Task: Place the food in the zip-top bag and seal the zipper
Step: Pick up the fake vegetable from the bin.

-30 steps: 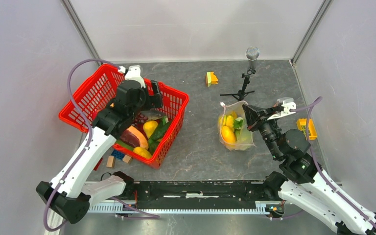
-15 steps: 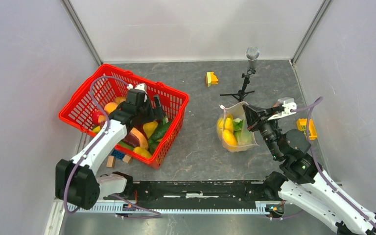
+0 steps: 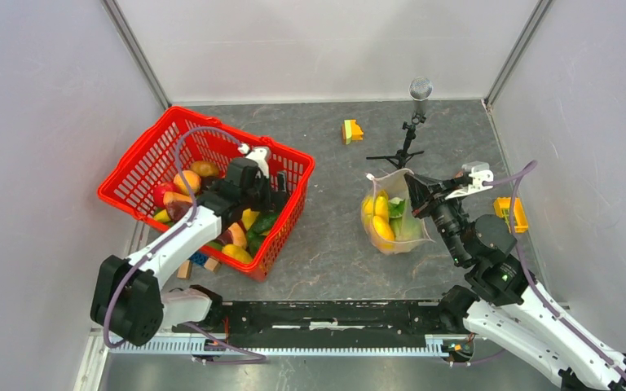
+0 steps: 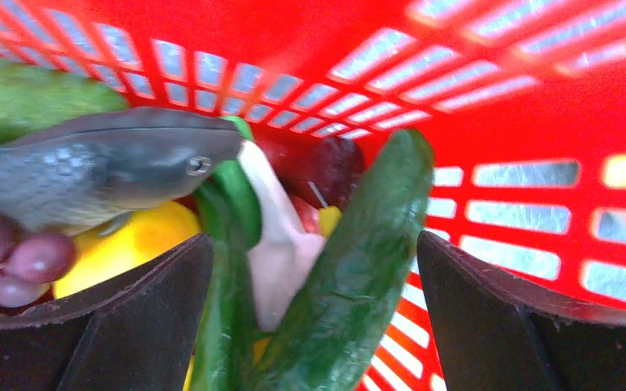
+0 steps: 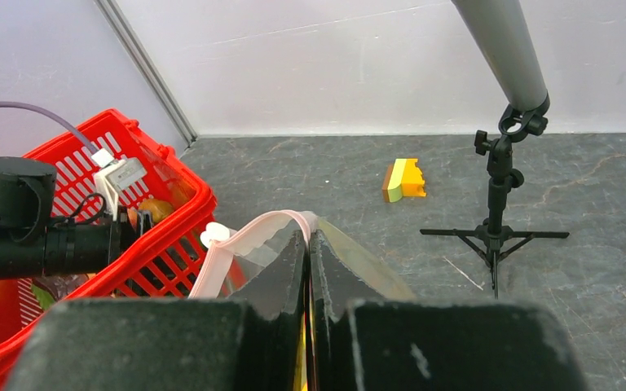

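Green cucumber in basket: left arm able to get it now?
Probably yes: the open left gripper straddles the green cucumber, nothing lies over it, though a leek lies close alongside.

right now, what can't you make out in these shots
Top view: whatever lies under the left gripper in the red basket, hidden by it.
Right wrist view: food in the zip-top bag, blocked by the right gripper clamped on its edge.
Left wrist view: grey fish, its rear cut off by the left edge.

Bright, even light, soft shadows, red basket (image 4: pixel 538 98) blurred, right gripper (image 5: pixel 309 244) out of focus
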Tool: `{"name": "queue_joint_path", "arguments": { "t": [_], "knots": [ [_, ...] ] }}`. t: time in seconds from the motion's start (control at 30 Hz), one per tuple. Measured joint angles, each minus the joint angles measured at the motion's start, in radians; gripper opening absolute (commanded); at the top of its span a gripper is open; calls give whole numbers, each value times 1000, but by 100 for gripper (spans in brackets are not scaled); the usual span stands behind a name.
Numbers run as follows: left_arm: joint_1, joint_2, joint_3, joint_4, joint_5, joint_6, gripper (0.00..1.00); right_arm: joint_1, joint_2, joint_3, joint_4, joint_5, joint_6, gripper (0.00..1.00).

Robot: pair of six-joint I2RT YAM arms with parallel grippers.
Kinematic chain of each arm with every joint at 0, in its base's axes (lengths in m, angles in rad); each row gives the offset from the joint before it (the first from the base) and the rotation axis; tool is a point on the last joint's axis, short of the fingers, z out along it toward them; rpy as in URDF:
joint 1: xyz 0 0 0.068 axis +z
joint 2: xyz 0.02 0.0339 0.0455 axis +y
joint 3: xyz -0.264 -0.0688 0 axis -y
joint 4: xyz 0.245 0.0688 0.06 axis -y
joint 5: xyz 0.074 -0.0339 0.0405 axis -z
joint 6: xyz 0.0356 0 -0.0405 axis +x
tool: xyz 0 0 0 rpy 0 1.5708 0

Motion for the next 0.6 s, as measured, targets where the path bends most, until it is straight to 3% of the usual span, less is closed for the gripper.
{"name": "queue_joint_path", "arguments": {
  "t": [0.3,0.47,0.6],
  "knots": [
    [-82,104,33,-25,-56,105,90,0,13,0,5,-5,-3,9],
    [-127,135,54,-61,-130,153,70,0,13,0,5,-4,-10,9],
    [-150,153,86,-113,-143,164,48,0,14,0,5,-5,-12,9]
  ]
}}
